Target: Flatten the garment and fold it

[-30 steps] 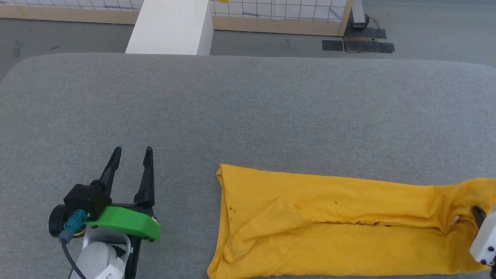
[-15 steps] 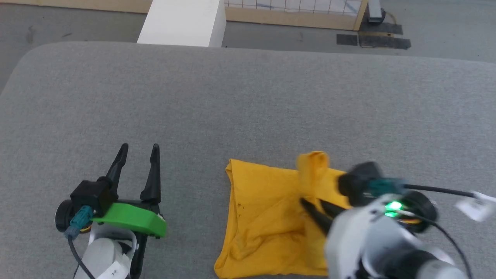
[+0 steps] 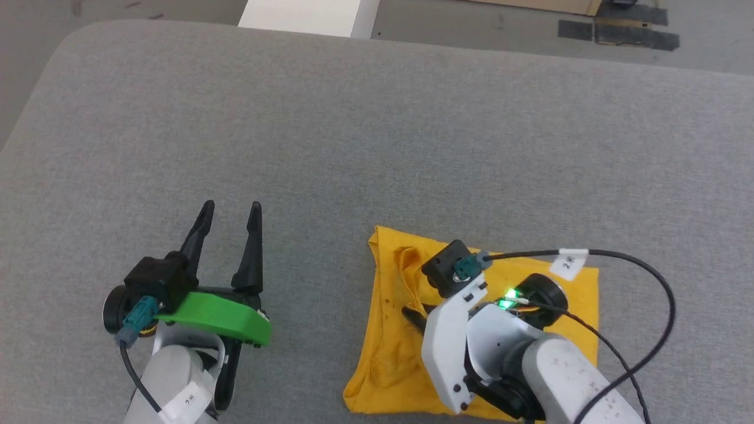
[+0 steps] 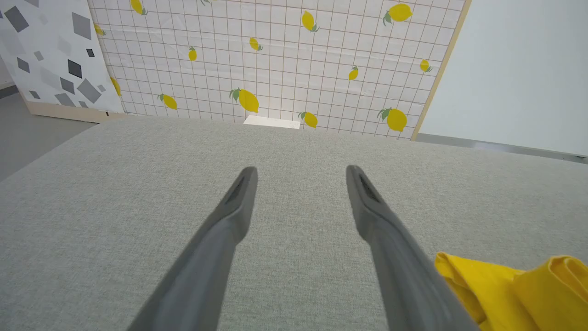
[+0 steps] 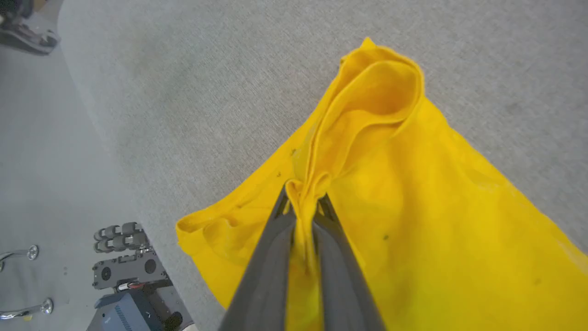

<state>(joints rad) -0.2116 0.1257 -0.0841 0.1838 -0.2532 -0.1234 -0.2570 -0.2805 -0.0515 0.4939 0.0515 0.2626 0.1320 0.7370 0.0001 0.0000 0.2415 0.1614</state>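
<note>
near right of the grey desk (image 3: 377, 118): the garment (image 3: 389, 341) lies here, bunched into a compact, roughly rectangular stack of layers, its near edge close to the desk's near rim.
garment face: plain yellow only; a few small dark specks on the cloth (image 5: 436, 207).
garment corner: far left corner rounded into a soft open loop, seen in the right wrist view beyond the fingertips.
right hand (image 5: 304, 197): narrow, fingers almost together, pinching a gathered ridge of yellow cloth that runs down between them.
right hand from the head camera (image 3: 415, 315): low over the middle of the garment, fingers pointing toward the robot's left, mostly hidden by the white wrist.
lift: hard to tell whether the pinched ridge is raised off the layer below or pressed onto it.
left hand (image 3: 231, 206): wide, two dark fingers spread, nothing between them, over bare desk.
left hand to garment: well apart; in the left wrist view (image 4: 301, 170) the yellow edge (image 4: 505, 289) sits just right of the right finger.
right wrist: green light (image 3: 509, 297) lit; black cable (image 3: 648, 277) with a white tag arcs over the cloth.
left wrist: green bracket (image 3: 218, 315).
beyond the desk: white block (image 3: 309, 15), lemon-print grid panel (image 4: 275, 59).
</note>
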